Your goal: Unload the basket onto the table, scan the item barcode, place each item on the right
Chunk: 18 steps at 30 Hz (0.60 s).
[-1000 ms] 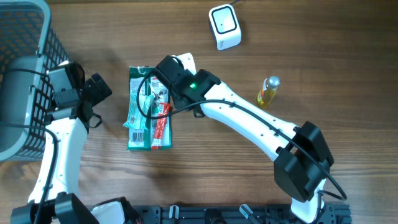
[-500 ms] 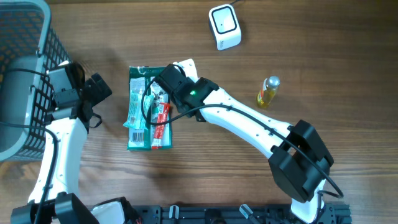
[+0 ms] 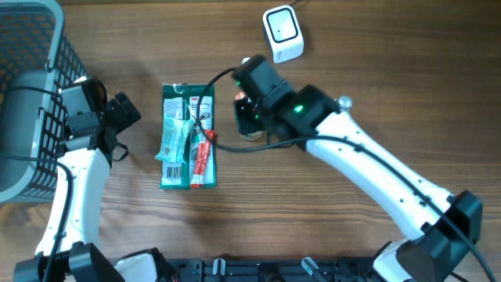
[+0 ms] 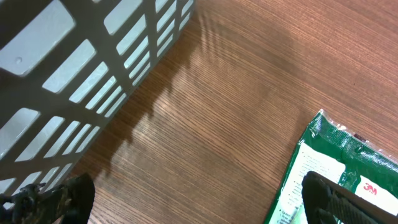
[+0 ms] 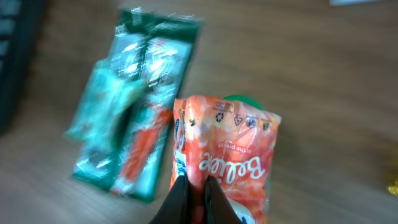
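Note:
My right gripper (image 5: 196, 194) is shut on the edge of an orange snack pouch (image 5: 231, 149) printed "Believe" and holds it above the table. From overhead the pouch (image 3: 243, 108) shows only as a sliver under the right gripper (image 3: 249, 113), below and left of the white barcode scanner (image 3: 282, 33). A flat green pack (image 3: 186, 145) with a red-and-white tube on it lies on the table left of the pouch; the right wrist view shows the same pack (image 5: 134, 130). My left gripper (image 4: 199, 205) stands open over bare wood beside that pack's corner (image 4: 323, 168).
A grey plastic basket (image 3: 35, 94) fills the left edge, close to my left arm (image 3: 78, 180). A small yellow bottle with a silver cap (image 3: 341, 103) stands right of my right arm, partly hidden by it. The scanner's cable runs off the top edge.
My right gripper closed on the orange pouch and lifted it. The left arm has not moved.

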Each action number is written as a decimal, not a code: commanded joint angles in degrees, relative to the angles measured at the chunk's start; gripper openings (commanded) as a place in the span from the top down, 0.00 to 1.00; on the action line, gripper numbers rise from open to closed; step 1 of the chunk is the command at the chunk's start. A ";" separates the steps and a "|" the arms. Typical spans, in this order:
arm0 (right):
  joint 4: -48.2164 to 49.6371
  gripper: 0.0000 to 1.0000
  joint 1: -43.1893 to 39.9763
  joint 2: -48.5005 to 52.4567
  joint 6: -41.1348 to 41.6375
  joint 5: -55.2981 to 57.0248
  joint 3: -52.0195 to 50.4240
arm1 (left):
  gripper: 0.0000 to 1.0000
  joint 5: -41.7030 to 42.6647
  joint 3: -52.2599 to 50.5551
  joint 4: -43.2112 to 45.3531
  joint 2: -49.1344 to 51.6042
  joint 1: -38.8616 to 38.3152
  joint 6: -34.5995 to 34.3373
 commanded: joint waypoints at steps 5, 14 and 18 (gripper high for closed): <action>15.28 0.96 -0.98 -0.09 -0.87 -35.36 -19.85 | 0.00 0.26 0.90 0.13 -0.79 0.22 0.74; 60.17 0.96 -0.98 -0.09 15.41 -36.02 -50.18 | 0.00 0.26 0.90 0.13 -0.79 0.22 0.74; 68.81 0.96 -0.98 -0.09 20.92 -29.90 -56.37 | 0.00 0.26 0.90 0.13 -0.79 0.22 0.72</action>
